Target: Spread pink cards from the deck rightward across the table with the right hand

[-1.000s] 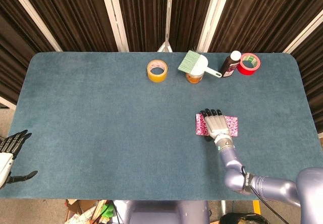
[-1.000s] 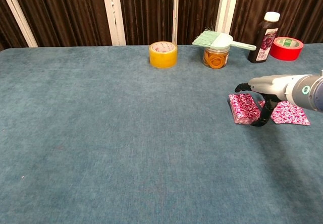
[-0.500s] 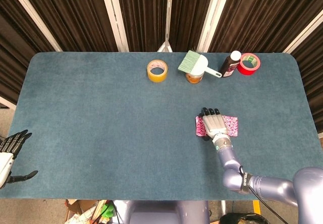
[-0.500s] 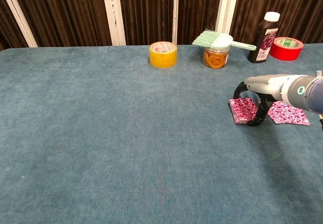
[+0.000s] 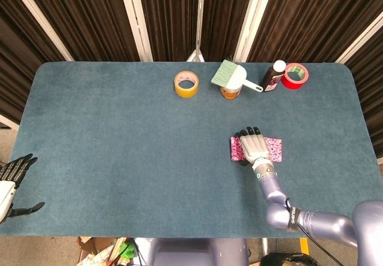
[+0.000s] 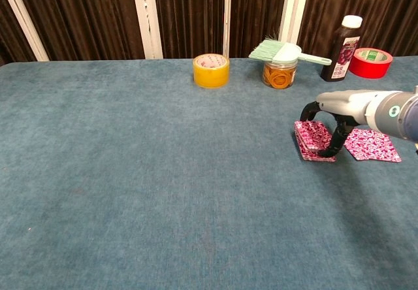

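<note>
Pink cards (image 6: 312,136) under the right hand (image 5: 254,145), its curled fingers (image 6: 334,141) gripping and lifting the top part of the deck.

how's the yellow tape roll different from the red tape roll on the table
The yellow tape roll stands near the middle of the table's far edge; the red tape roll sits at the far right, beside the dark bottle. The yellow roll looks taller and thicker, the red one flatter. The red roll shows a green inner ring, the yellow a pale one. Both lie flat, hole up.
</note>
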Robot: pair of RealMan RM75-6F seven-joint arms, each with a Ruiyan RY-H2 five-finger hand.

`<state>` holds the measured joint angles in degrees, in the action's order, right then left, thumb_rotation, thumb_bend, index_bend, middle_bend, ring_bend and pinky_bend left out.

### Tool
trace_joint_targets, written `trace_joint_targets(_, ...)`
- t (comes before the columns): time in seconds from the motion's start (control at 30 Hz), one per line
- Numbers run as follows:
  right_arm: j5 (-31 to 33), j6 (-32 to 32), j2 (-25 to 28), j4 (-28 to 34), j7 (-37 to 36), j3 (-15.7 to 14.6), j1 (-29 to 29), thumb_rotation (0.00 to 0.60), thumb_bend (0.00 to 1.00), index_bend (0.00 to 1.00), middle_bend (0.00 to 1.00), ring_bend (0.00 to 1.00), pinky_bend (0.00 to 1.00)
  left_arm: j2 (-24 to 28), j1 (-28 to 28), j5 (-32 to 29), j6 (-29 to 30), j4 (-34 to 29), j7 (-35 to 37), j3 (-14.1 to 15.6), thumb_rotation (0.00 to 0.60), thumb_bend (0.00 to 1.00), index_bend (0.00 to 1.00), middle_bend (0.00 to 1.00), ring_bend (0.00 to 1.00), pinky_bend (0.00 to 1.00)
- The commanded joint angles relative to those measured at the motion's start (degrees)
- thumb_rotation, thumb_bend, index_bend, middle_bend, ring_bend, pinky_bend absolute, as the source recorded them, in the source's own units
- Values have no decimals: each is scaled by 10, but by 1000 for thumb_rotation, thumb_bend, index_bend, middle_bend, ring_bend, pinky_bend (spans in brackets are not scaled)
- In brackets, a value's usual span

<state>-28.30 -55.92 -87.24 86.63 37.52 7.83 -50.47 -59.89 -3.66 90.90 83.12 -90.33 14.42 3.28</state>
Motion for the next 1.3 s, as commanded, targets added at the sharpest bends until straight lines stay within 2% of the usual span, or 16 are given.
trace_joint_targets(0.03,-12,-17,19,23,-3,3,6,600,301,583,185,0,0,0,0,0,1,0,-2,0,600,0,0,0,0,0)
trace_joint_targets(0.23,-15,-35,45,50,-1,1,16,600,301,583,185,0,0,-2,2,1,5,1,-6,0,600,0,0,0,0,0)
trace_joint_targets(0.47,-17,-33,70,44,-14,-13,37,600,302,583,186,0,0,-3,3,0,6,1,-6,0,600,0,0,0,0,0)
trace_joint_targets(0.87,-33,-5,104,-18,-55,-36,80,600,301,594,186,0,0,-5,4,-2,4,-1,-17,-1,600,0,0,0,0,0)
trace_joint_targets(1.3,-25,46,108,-104,-76,-50,109,600,301,587,186,0,0,-7,4,-4,3,-6,-29,-1,600,0,0,0,0,0)
